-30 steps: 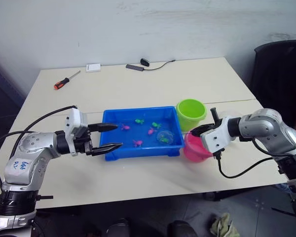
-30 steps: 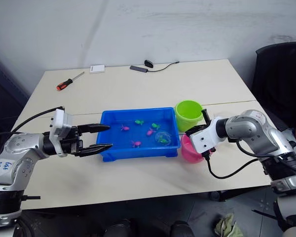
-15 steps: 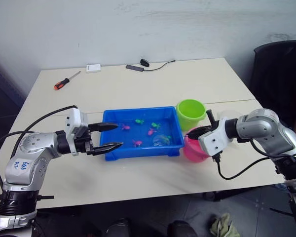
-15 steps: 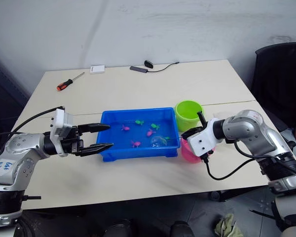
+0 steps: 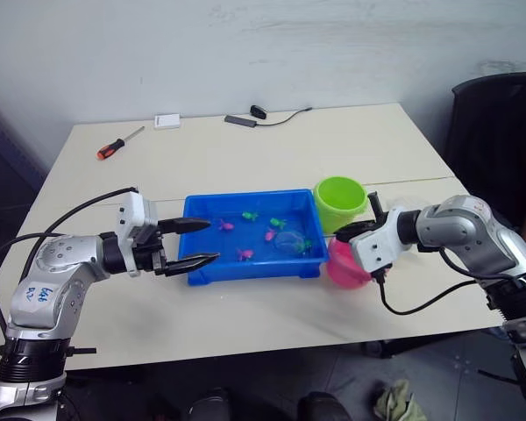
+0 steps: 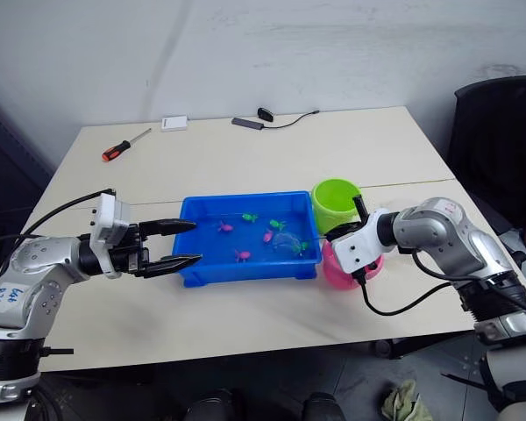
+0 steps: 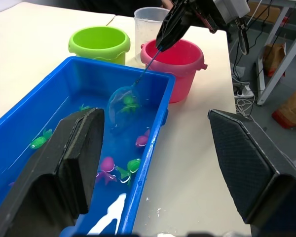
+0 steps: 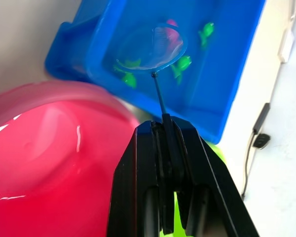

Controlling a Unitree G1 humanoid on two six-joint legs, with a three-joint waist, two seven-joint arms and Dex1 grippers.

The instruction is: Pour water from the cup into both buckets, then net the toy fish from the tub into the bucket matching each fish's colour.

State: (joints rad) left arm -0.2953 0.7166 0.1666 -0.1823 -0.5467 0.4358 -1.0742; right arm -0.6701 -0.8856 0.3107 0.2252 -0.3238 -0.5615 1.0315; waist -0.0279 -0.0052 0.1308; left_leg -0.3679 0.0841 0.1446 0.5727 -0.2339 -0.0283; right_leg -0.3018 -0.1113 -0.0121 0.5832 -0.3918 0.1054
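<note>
Toy fish [image 7: 129,101] sits in the net [image 8: 150,47] over the blue tub [image 5: 193,265], right gripper [image 8: 166,129] clenched on its handle, left gripper [image 5: 195,243] spread wide; next, apparently, a lift toward the green bucket [image 5: 339,201].

Clear plastic measuring cup [image 7: 150,22]: lower body hidden behind the lime green round plastic bucket [image 7: 99,43] and the pink round plastic bucket [image 7: 175,59]; its top rim is within the frame in the left wrist view. Pink bucket partly covered by the right gripper [image 5: 345,234] in the head views and cut off in the right wrist view. Small round net [image 8: 152,47] with thin handle: catch too blurred to tell. Bright blue rectangular plastic tub [image 7: 155,132]: near end hidden behind the left gripper's black fingers [image 7: 74,163].
</note>
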